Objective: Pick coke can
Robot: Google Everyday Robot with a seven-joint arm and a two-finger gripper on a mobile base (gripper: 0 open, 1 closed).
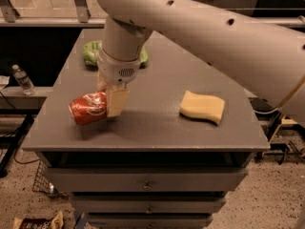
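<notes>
1. Camera view shows the coke can [87, 109] lying on its side at the front left of the table [157, 138]. Its silver rim points left, and a dark shadow lies just under it. It looks barely clear of the top, though I cannot be sure it is off.
2. The gripper [109, 100] comes straight down from the arm and is clamped on the coke can. One pale finger [117, 102] presses its near side and the other sits behind it.
3. The hold is at the can's right end, not its middle, so most of the body sticks out to the left of the fingers.
4. Risk: with the weight off to one side, the smooth, dented metal could swivel or slide out during a lift. A harder squeeze might crumple it.
5. A drop here could send it rolling off the near left edge, which is close.
6. The yellow sponge [202, 107] lies well apart to the right, and the green bag [89, 52] sits behind the arm.
</notes>
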